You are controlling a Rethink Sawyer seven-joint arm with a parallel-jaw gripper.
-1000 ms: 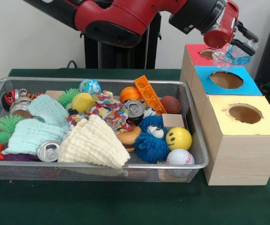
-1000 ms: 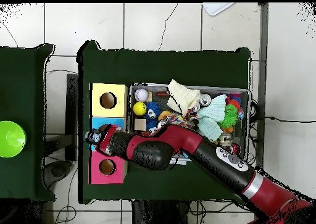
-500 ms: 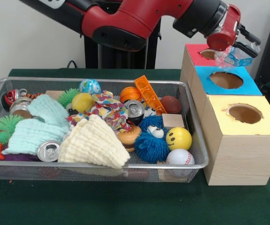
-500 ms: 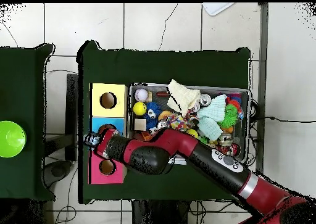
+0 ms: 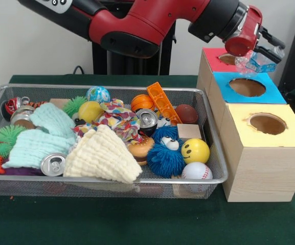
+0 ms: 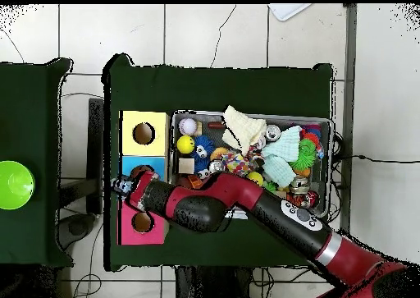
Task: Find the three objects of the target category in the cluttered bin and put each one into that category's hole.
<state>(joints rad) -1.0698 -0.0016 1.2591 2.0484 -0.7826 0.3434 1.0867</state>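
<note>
My gripper (image 5: 262,55) hangs at the far right, above the edge between the red-topped box (image 5: 213,60) and the blue-topped box (image 5: 270,94). It is shut on a crumpled clear plastic bottle with blue print (image 5: 253,63). The bottle hangs just right of the red box's hole (image 5: 227,58) and above the blue box's hole (image 5: 247,87). In the overhead view the gripper (image 6: 123,185) sits at the left edge of the boxes, between the blue top (image 6: 127,167) and the red top (image 6: 141,222). The wire bin (image 5: 137,179) holds mixed clutter.
A yellow-topped box (image 5: 290,135) stands nearest the camera. In the bin lie cans (image 5: 52,164) (image 5: 147,118), folded cloths (image 5: 104,155), fuzzy blue balls (image 5: 165,155), a yellow smiley ball (image 5: 195,150), a baseball (image 5: 197,171) and an orange block (image 5: 163,102). The arm (image 5: 152,23) spans above the bin.
The gripper with the plastic bottle has shifted slightly right and down, and in the overhead view a little toward the red box. The bin's contents have not moved.
</note>
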